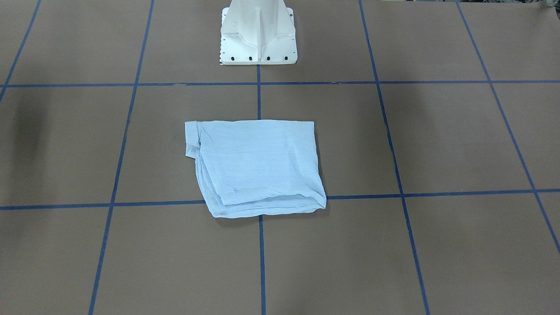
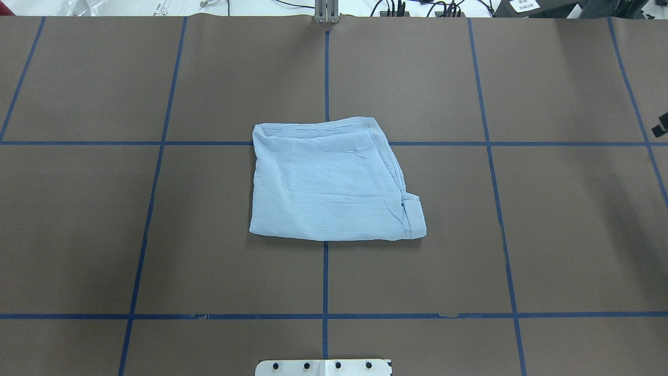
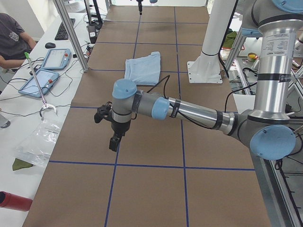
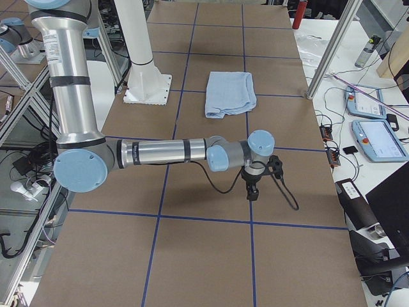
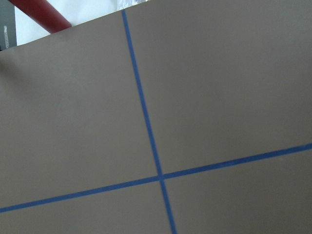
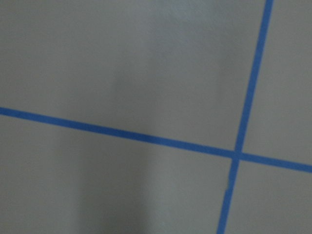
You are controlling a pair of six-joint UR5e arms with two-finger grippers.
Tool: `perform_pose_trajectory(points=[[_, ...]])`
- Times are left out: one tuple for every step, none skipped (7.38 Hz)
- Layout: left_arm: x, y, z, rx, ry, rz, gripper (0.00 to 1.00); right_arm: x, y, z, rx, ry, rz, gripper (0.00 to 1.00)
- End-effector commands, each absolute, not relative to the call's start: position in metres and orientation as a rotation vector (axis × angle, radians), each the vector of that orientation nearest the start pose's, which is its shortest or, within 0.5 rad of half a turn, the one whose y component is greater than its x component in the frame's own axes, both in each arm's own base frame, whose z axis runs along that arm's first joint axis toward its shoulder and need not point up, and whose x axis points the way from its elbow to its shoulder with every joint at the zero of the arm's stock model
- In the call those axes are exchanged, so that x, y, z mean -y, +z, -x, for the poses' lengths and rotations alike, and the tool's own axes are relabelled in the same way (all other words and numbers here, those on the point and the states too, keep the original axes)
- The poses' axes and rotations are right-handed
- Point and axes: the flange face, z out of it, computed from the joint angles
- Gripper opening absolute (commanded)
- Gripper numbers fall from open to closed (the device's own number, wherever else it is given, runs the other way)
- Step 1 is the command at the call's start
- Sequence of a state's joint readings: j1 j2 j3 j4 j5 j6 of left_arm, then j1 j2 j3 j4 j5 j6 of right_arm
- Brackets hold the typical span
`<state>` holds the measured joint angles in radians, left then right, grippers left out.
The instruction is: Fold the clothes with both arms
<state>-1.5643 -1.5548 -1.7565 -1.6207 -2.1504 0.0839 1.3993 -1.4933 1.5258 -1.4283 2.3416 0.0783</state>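
Shirt point(image 1: 258, 166) lies folded on the surface point(image 1: 437, 144), well apart from left fingers point(image 3: 114, 142) and right fingers point(image 4: 251, 192); their opening cannot be told.

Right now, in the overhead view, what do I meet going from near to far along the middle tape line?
Pedestal base → folded shirt → metal post at the far edge.

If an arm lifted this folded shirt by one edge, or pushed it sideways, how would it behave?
Probably floppy and light: the shirt is thin, wrinkled cloth, so lifted layers would likely sag and unfold. Pushed, its loose stacked edges would probably bunch rather than slide whole.
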Motion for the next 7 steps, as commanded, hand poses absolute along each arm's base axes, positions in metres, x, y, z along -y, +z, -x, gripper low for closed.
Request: perform_pose_trajectory(points=[[0.494,0.604,0.081,-0.583,0.166,-0.281,0.99,0.511,0.655,-0.007,0.793,-0.102,-0.051,1.00],[0.493,0.596,0.082,-0.573,0.191,-0.373,0.99,0.501,0.659,-0.009,0.791,-0.113,-0.053,1.00],[0.491,0.613,0.080,-0.574,0.182,-0.346,0.99,0.499,0.658,-0.009,0.791,-0.115,-0.056,1.00],[0.491,0.647,0.079,-0.582,0.165,-0.286,0.99,0.499,0.663,-0.008,0.801,-0.104,-0.041,1.00],[0.491,0.650,0.077,-0.589,0.163,-0.270,0.99,0.498,0.666,-0.008,0.802,-0.090,-0.025,1.00],[0.489,0.650,0.072,-0.644,0.103,-0.229,0.99,0.499,0.665,-0.007,0.800,-0.079,-0.018,1.00],[0.489,0.644,0.061,-0.713,0.034,-0.190,0.99,0.499,0.665,-0.008,0.800,-0.045,-0.003,1.00]])
